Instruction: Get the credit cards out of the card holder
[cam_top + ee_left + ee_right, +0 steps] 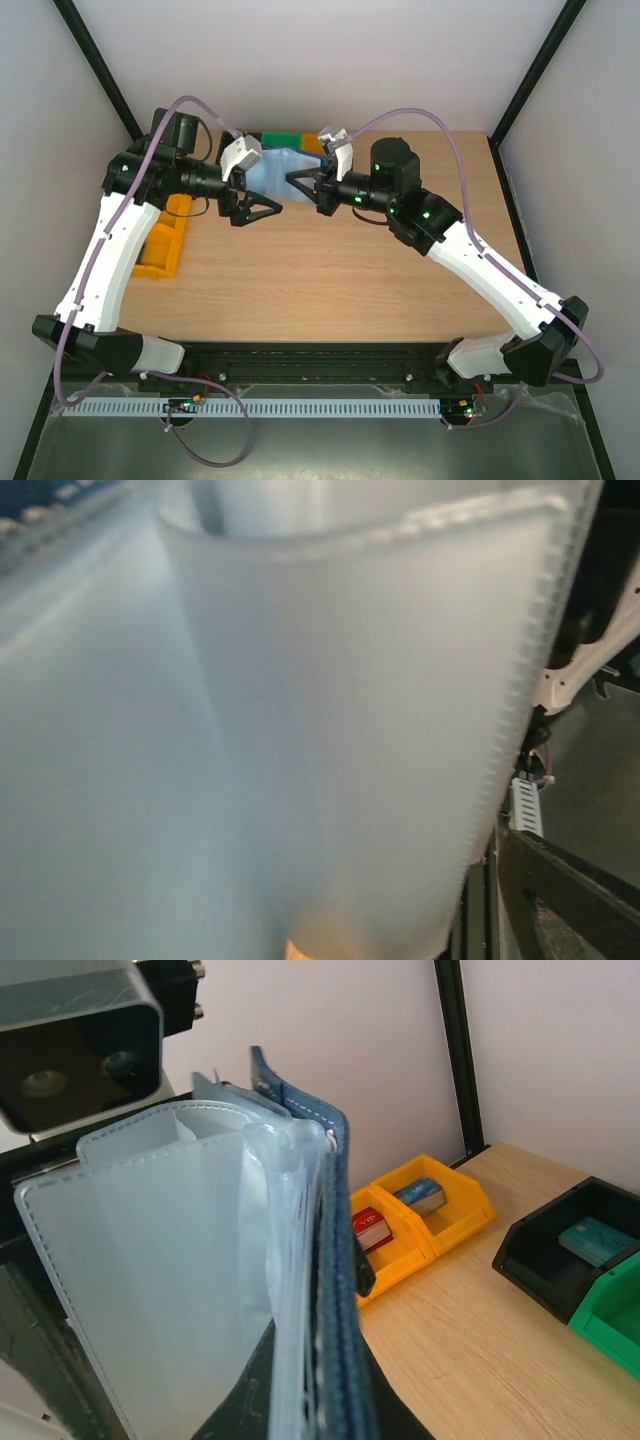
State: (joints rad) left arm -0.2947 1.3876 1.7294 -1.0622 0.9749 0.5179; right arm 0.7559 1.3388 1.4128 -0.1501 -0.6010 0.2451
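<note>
The card holder [275, 172] hangs in the air between both grippers at the back of the table. My right gripper [296, 182] is shut on it. In the right wrist view its navy cover [335, 1290] stands on edge, and clear plastic sleeves [170, 1260] fan out to the left; my dark fingers [225, 1410] clamp its lower end. The sleeves [350, 730] fill the left wrist view, where one of my own fingers shows at the lower right. My left gripper [262, 207] stands open just left of the holder. I cannot tell whether any credit cards are in the sleeves.
A yellow double bin [425, 1222] holds a red card [372, 1228] and a blue card [425, 1195]. A black bin [570, 1260] holds a teal card [595, 1240], with a green bin [615, 1325] beside it. From above, the yellow bin [165, 240] lies at the left edge.
</note>
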